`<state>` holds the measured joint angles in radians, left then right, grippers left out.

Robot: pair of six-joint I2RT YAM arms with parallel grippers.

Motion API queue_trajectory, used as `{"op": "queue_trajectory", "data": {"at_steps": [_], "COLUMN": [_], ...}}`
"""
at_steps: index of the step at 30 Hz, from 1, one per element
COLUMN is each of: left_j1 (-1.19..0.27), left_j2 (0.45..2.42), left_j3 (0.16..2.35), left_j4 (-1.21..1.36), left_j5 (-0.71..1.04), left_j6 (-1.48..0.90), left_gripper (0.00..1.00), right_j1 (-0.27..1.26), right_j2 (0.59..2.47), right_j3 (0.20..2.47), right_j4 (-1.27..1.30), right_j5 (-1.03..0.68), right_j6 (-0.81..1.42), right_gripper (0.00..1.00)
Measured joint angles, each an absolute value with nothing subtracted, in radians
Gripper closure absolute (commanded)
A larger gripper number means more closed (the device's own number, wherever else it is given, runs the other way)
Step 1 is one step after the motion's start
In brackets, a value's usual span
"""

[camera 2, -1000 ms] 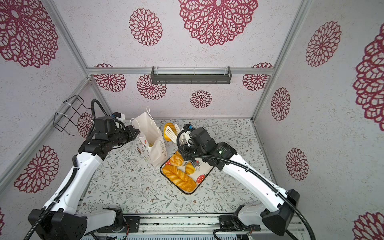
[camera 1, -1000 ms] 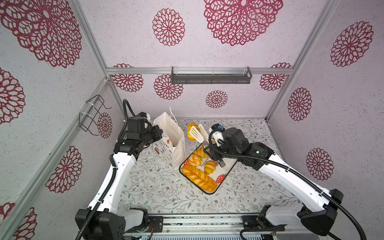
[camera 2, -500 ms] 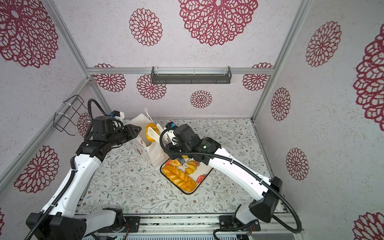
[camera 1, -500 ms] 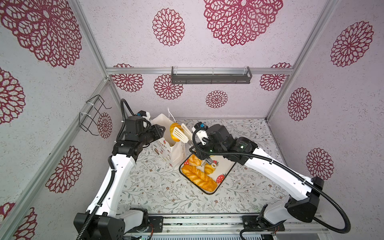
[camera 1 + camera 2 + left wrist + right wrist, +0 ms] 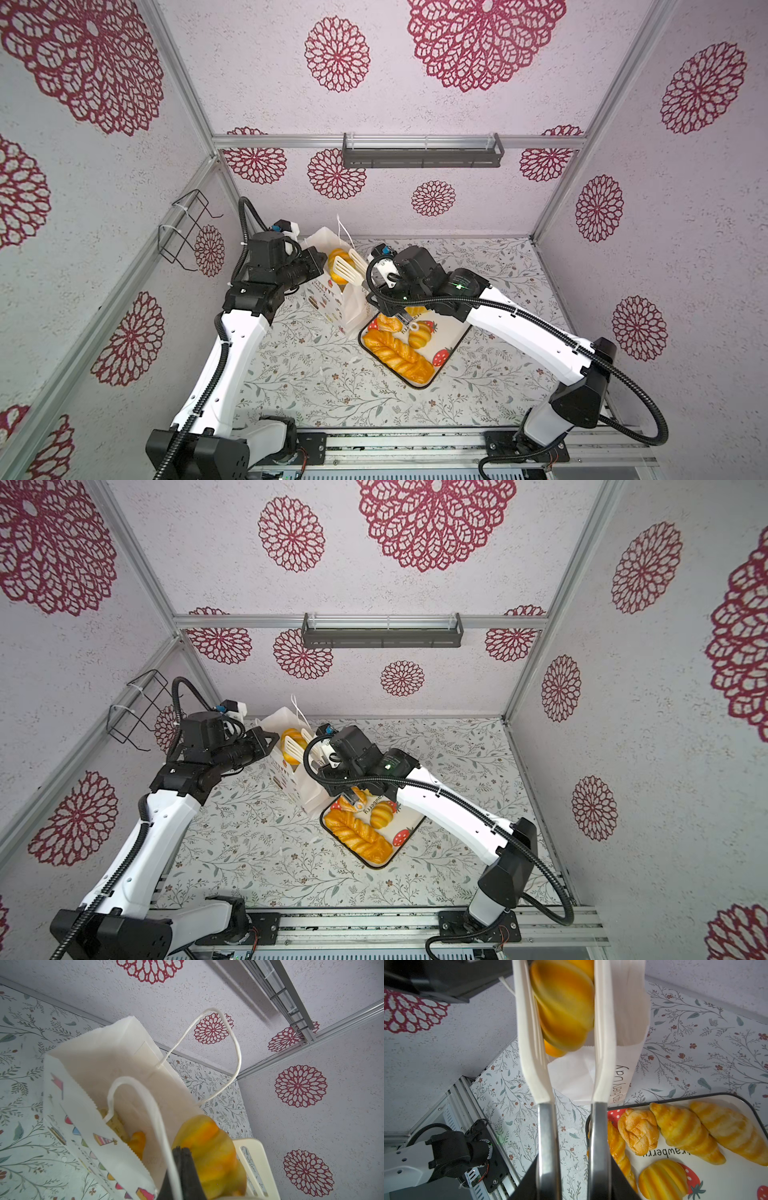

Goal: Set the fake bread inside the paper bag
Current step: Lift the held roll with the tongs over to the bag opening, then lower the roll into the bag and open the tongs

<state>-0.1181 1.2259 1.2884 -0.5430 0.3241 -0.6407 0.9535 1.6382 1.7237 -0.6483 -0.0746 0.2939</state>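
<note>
The left gripper (image 5: 319, 264) reaches in from the left to the top edge of the paper bag (image 5: 341, 305). In the left wrist view its black fingers (image 5: 183, 1164) are pressed flat together, with a white cord handle (image 5: 160, 1124) running down alongside them. Whether the cord or the paper is caught between them cannot be made out. The bag stands upright with its mouth open, toward the far left of the floral table (image 5: 299, 374) and just beside the far-left corner of the strawberry-print tray (image 5: 451, 347). The right gripper (image 5: 573, 1180) is clamped on the steel arms of a pair of cream tongs (image 5: 603, 1043). The tongs' blades squeeze a glossy golden round roll (image 5: 562, 1005) at the bag's mouth, on its right side, seen in both top views (image 5: 291, 742). Deeper inside the bag lie more yellow pieces (image 5: 138, 1142). On the tray rest the plaited loaf (image 5: 399, 360) along its near-left edge, a small fluted roll (image 5: 419, 335) beside it, and, in the right wrist view, two croissants (image 5: 683, 1130) side by side with a knotted roll (image 5: 638, 1131) next to them.
</note>
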Motion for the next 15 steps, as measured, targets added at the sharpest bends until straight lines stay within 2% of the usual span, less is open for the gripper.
{"op": "queue_trajectory", "data": {"at_steps": [15], "left_j1": [-0.114], "left_j2": [1.223], "left_j3": [1.28], "left_j4": [-0.544], "left_j5": [0.31], "left_j6": [-0.639], "left_gripper": [1.0], "right_j1": [0.93], "right_j2": [1.644], "right_j3": [1.75], "right_j4": [-0.65], "right_j5": [-0.075], "right_j6": [0.289], "right_gripper": [0.75]}}
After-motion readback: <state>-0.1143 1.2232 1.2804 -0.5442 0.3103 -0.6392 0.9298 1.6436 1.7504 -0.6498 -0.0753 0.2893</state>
